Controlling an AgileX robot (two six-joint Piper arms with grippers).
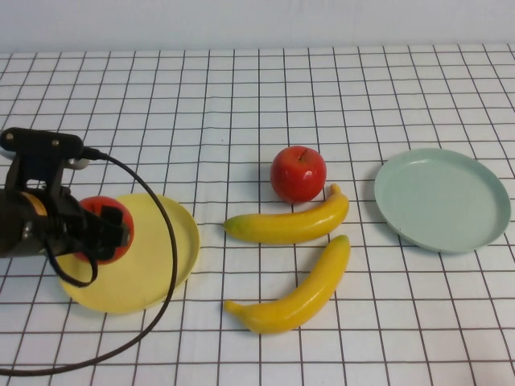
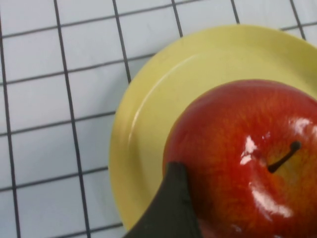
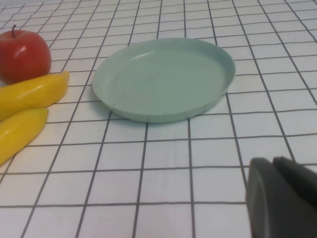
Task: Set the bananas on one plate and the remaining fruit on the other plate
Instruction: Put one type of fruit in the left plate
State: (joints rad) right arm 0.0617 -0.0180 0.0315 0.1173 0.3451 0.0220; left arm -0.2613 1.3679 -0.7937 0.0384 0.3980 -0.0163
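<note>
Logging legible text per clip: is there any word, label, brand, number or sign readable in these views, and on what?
None: no readable text in any view.
Yellow plate, green plate, bananas, apples: no labels or print.
Checked tablecloth: grid lines only.
Left gripper, around an apple over the yellow plate: no markings visible.
Right gripper, near the green plate: unmarked.

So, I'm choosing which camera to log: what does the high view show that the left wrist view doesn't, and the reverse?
Of these two views, only the high view shows the two bananas, the second apple on the cloth, the empty green plate and the left gripper as a whole; the shut right gripper is outside it. Only the left wrist view shows the held apple's stem and a fingertip against it. Both show that apple over the yellow plate.
</note>
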